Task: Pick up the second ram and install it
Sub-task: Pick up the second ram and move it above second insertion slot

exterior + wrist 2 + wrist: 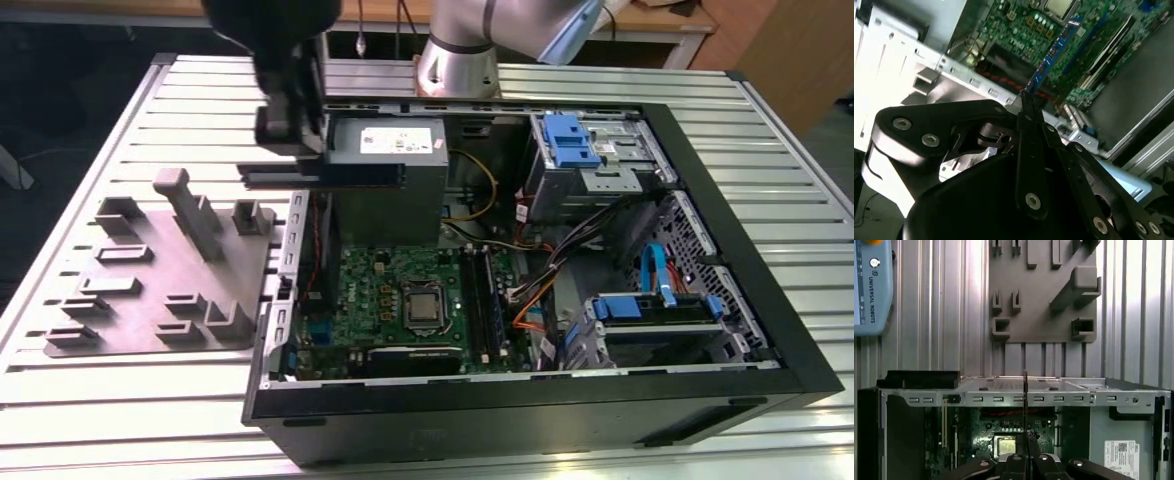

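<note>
My black gripper (pixel 291 158) hangs over the open computer case's wall on the exterior view's left, shut on the second ram (pixel 327 176). The stick lies level in the air, above the edge of the grey power-supply box (pixel 387 150). The second wrist view shows the ram (pixel 1054 50) as a dark blue board with chips, sticking out from the gripper (pixel 1024 102) towards the green motherboard (pixel 1019 25). Seen edge-on in the first wrist view, the ram (pixel 1025 405) is a thin dark line above the gripper (pixel 1026 457). The motherboard (pixel 387 290) with its silver square chip lies below in the case.
A grey plastic tray (pixel 147 270) with upright blocks sits on the slatted table at the exterior view's left of the case. Cables (pixel 534 270) and blue-tabbed drive bays (pixel 587 150) fill the case's other side. The arm's base (pixel 461 60) stands behind the case.
</note>
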Available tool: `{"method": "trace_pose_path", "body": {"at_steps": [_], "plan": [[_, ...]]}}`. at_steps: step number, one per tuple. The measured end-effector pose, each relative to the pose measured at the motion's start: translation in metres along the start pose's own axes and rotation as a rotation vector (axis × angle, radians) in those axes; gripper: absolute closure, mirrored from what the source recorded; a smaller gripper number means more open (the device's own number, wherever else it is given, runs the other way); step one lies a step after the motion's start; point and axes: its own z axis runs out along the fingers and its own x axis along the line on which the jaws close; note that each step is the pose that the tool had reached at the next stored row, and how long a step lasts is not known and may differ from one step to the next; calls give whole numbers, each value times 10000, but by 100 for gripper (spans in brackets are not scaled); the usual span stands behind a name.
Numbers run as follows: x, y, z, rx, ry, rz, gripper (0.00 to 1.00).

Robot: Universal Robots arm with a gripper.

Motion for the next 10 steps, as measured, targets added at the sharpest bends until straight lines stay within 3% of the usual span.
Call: {"method": "trace_pose_path", "body": {"at_steps": [10], "plan": [[-1,-454,11,-47,-1,1,89]]}}
